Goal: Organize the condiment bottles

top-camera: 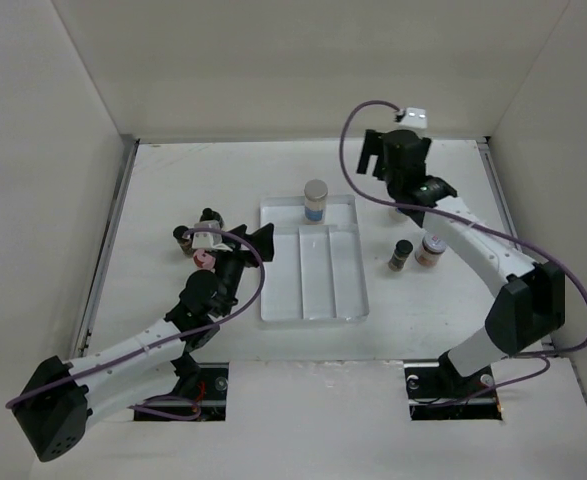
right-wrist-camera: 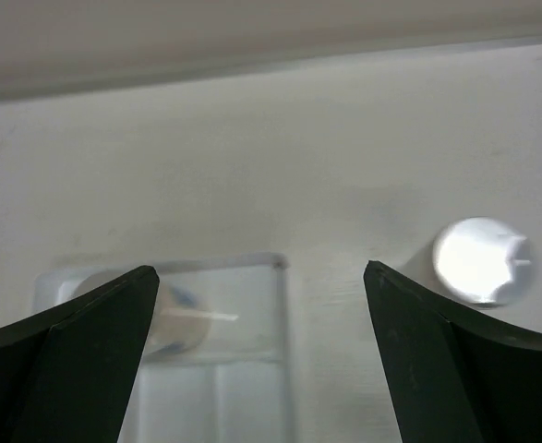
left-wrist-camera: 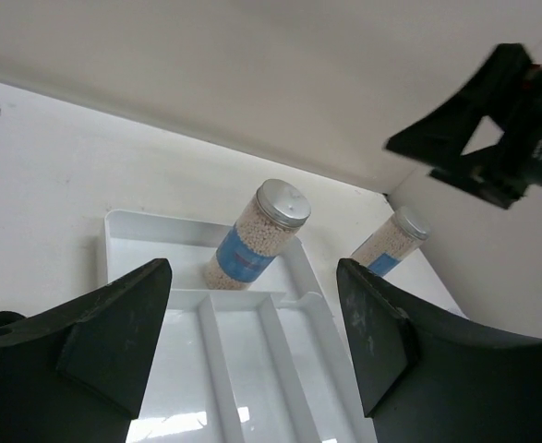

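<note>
- Where the left arm reached in from the near edge, the left gripper (top-camera: 262, 240) was spread wide and empty, just beside the left rim of the white tray (top-camera: 313, 300).
- On that gripper's left, by the wrist, was a pink-capped bottle (top-camera: 203, 258). The nearer dark-capped bottle (top-camera: 181, 238) and the farther dark-capped bottle (top-camera: 211, 215) stood close by, none of them between the fingers.
- Right of the tray, on the table (top-camera: 173, 180), a brown bottle (top-camera: 401, 255) stood just beside a pale-capped bottle (top-camera: 431, 250), apart from both grippers.
- In the tray's far compartment a silver-capped bottle (top-camera: 316, 200) stood upright, ahead of the left fingers (left-wrist-camera: 114, 341) and untouched.
- Past the tray's far right corner stood a second silver-capped bottle (left-wrist-camera: 391, 245).
- Farthest, the right gripper (top-camera: 371, 155) hovered above the table, spread wide and holding nothing, with that second bottle's cap below it, off to one side.
</note>
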`<control>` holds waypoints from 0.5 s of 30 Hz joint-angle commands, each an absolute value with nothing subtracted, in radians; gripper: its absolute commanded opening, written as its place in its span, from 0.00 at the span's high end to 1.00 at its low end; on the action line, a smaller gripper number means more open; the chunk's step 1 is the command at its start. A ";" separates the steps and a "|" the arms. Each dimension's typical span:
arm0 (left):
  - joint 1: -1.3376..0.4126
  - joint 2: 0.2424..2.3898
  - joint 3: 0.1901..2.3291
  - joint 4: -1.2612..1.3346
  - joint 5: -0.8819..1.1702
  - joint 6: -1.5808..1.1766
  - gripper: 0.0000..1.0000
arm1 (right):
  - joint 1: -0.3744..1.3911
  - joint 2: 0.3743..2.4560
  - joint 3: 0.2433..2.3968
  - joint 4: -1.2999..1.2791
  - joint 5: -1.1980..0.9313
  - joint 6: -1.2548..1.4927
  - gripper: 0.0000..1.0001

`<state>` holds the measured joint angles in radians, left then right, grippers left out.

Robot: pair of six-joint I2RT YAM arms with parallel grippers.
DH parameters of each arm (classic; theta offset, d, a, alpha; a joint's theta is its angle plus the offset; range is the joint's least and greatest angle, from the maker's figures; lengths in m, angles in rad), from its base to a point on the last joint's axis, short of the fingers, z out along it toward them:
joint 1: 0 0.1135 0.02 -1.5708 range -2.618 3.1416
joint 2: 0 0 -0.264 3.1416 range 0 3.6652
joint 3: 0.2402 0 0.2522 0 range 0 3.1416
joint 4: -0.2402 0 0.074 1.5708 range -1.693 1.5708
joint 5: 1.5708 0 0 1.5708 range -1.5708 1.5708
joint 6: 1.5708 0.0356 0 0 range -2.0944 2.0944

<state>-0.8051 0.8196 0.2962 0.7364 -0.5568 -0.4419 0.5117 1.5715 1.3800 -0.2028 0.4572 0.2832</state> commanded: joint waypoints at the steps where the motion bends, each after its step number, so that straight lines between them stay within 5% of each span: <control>1: -0.806 0.834 0.296 0.779 -0.555 -0.448 0.29 | 0.392 1.577 1.307 -0.184 0.624 0.270 0.00; 15: -0.803 0.864 0.298 0.788 -0.549 -0.449 0.28 | 0.274 1.761 1.344 -0.169 0.577 0.296 0.00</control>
